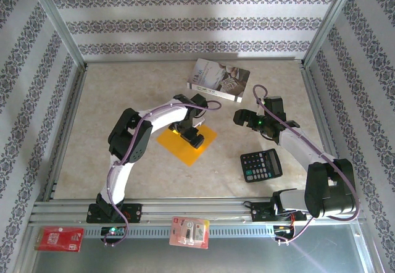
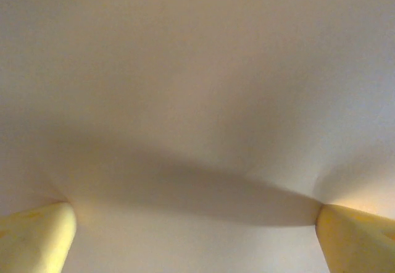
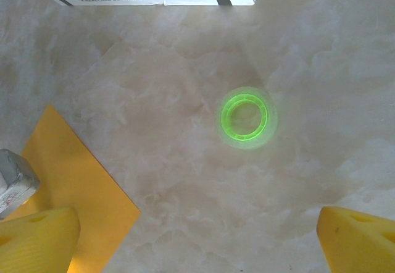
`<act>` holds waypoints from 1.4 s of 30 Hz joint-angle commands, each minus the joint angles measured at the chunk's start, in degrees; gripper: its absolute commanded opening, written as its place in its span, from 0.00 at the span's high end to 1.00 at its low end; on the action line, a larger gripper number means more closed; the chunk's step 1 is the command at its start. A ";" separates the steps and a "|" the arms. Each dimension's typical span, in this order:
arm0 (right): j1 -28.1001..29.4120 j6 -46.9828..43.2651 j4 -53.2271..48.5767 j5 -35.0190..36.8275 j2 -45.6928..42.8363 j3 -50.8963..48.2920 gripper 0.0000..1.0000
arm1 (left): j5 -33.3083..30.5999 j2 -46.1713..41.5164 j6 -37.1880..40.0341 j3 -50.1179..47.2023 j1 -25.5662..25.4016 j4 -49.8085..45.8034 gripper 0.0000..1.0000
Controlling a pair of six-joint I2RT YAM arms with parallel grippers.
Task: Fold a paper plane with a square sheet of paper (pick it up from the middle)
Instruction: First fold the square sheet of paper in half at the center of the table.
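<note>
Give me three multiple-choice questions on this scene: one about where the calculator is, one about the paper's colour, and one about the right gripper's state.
1. From above, where is the calculator relative to the square sheet of paper?
A. left of it
B. right of it
C. on top of it

2. What colour is the sheet?
A. blue
B. green
C. orange-yellow

3. The right gripper is:
A. open over a roll of tape
B. shut on the calculator
C. shut on the sheet

Answers:
1 B: the overhead view shows it to the sheet's right.
2 C: overhead and right wrist views agree.
3 A: its jaws stand wide apart, holding nothing.
</note>
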 commanded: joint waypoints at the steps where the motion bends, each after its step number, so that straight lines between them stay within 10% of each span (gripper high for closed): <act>1: -0.50 0.29 1.25 -0.66 0.58 -0.30 0.02 | -1.46 2.53 -1.01 -0.46 -0.65 -1.45 0.03; 17: -0.56 0.26 1.19 -1.01 0.65 -0.20 0.02 | 1.71 -0.03 -1.97 -0.87 -0.65 0.80 0.12; 31: -0.57 0.40 0.77 -1.58 -0.28 0.02 0.02 | 12.63 -8.16 -9.85 -9.06 -0.56 14.82 0.58; 37: -0.92 0.18 -1.55 -1.76 -2.88 0.87 0.02 | 31.21 -17.99 -20.76 -19.87 -0.18 35.98 0.73; 42: -1.18 -1.14 -6.45 -3.00 -5.91 2.99 0.02 | 43.83 -26.28 -52.92 -39.32 3.92 81.00 0.74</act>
